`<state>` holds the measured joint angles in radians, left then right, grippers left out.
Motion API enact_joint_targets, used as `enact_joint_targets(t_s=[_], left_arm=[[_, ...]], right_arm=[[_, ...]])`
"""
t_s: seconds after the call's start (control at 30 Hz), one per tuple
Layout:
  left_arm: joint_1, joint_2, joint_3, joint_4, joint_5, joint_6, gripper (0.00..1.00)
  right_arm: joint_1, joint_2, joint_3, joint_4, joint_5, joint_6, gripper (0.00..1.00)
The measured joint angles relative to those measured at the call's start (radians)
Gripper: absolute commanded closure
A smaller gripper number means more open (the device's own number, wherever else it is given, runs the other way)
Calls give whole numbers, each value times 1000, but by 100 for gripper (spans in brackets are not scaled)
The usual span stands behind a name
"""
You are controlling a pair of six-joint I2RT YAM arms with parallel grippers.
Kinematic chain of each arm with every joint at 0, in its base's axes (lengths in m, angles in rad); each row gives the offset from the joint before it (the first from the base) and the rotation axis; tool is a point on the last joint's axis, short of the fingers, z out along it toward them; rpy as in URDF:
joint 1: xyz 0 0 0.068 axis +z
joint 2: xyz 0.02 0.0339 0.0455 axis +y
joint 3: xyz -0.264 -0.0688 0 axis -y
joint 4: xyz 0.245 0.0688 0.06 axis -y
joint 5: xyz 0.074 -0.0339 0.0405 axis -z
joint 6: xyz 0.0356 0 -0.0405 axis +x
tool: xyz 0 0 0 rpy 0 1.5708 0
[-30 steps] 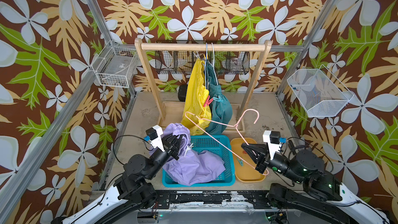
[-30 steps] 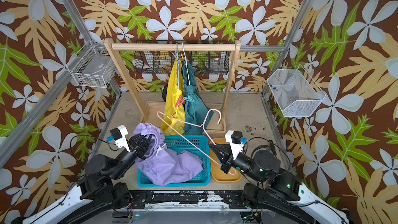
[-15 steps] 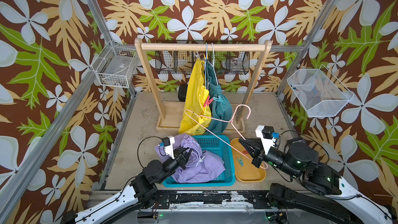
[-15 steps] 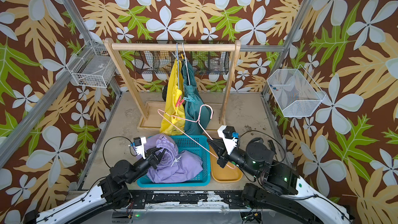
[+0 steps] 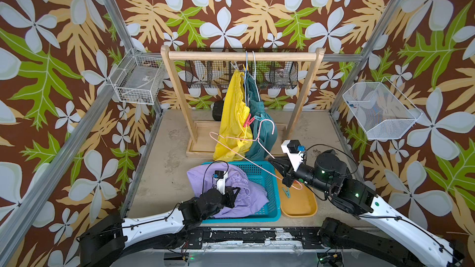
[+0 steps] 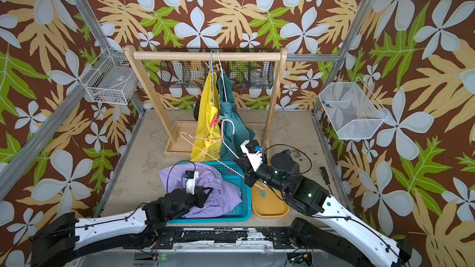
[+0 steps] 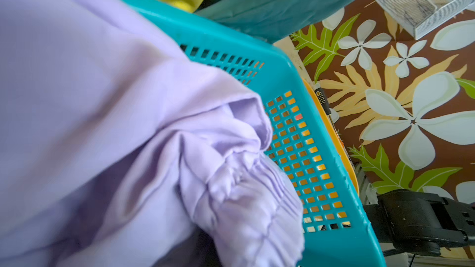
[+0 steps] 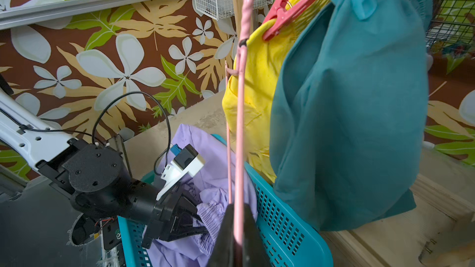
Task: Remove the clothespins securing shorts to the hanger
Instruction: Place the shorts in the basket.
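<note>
Right gripper (image 8: 237, 229): hanger (image 8: 241, 124) (left gripper (image 8: 199, 220): lilac shorts (image 7: 102, 124)).

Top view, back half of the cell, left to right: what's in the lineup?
white wire basket → wooden rack post → yellow shorts → teal green shorts → second rack post → white mesh basket

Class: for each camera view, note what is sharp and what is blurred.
Left wrist view: the lilac shorts near the lens are soft, the teal basket crisper. Right wrist view: the pink hanger and the right gripper shut on it blur up close, the wallpaper is sharp. Both top views: evenly lit, sharp.
</note>
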<state>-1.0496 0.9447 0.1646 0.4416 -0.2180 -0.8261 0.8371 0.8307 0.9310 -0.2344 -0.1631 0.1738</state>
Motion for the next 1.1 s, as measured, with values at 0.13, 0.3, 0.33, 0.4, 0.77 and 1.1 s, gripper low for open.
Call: enact_joint_targets(t_s=[0.13, 0.3, 0.33, 0.4, 0.77, 1.1], left_arm=[[-2, 29, 5, 2, 2, -16, 37], [-2, -130, 38, -35, -4, 23, 0], [-2, -177, 50, -48, -6, 45, 0], [-2, -264, 77, -80, -7, 100, 0], [-2, -472, 282, -256, 112, 391, 2], [-2, -475, 693, -628, -1, 724, 0]], right_arm=[[-48, 52, -4, 52, -122, 0, 100], [-59, 98, 14, 82, -228, -41, 100], [-69, 108, 22, 85, -238, -52, 100], [-102, 126, 35, 95, -275, -73, 100], [-317, 235, 119, 133, -482, -186, 100], [-338, 243, 8, 193, -595, -320, 100]])
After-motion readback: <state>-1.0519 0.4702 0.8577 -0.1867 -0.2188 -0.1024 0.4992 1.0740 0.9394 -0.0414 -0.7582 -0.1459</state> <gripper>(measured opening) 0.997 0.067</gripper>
